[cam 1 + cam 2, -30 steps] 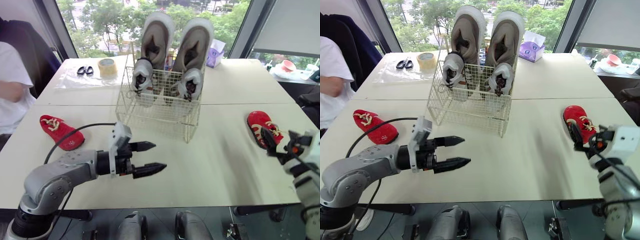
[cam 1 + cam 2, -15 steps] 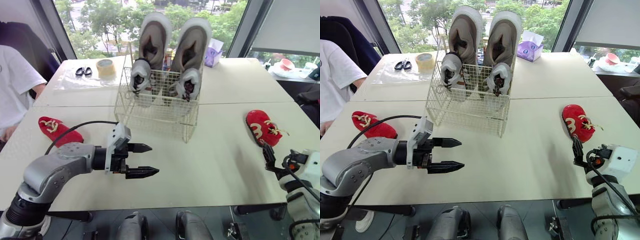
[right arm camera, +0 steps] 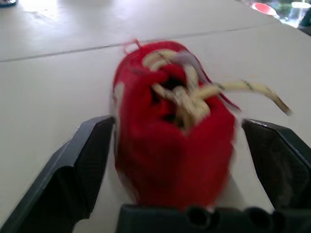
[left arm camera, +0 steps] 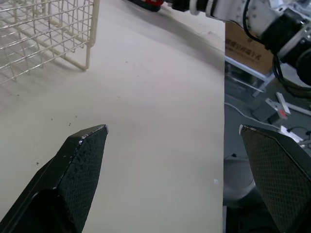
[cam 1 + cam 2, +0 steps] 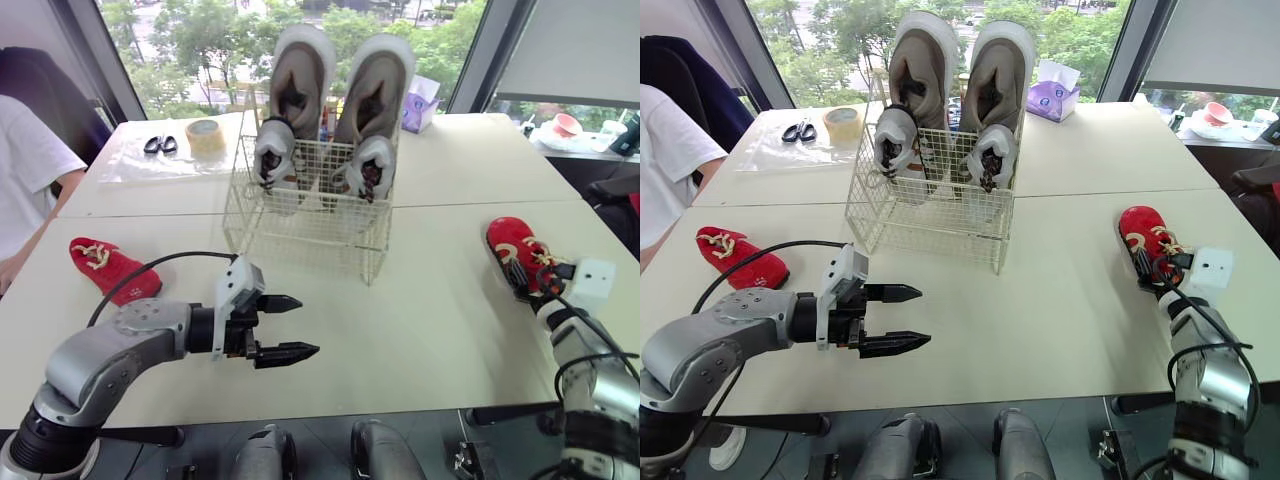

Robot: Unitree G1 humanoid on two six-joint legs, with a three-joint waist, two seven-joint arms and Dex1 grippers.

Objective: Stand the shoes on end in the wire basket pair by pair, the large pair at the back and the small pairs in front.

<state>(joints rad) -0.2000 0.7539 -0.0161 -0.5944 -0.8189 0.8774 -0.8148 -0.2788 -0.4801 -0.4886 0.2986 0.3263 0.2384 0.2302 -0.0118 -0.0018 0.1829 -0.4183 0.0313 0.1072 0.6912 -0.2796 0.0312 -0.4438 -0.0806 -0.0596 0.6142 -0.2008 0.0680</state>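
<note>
Grey arm (image 5: 110, 350), black-fingered left end effector (image 5: 308, 325).

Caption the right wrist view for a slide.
Right pincer, open, flanks the laced red shoe lying on the white table.

From my seat the wire basket (image 5: 305, 225) stood on the table (image 5: 430, 330) toward its far side. The large pair (image 5: 340, 85) stood on end along the basket's back, with a small pair (image 5: 320, 160) just in front, also inside. Behind it to the left lay the scissors (image 5: 154, 145) and tape roll (image 5: 206, 136), and behind to the right the tissue box (image 5: 420, 103). The left loose shoe (image 5: 108, 270) lay well left of the basket and the right loose shoe (image 5: 512, 240) well right (my right gripper (image 3: 176, 121) had a finger either side of it). The left gripper (image 5: 309, 326) hung in front of the basket, fingers apart.
</note>
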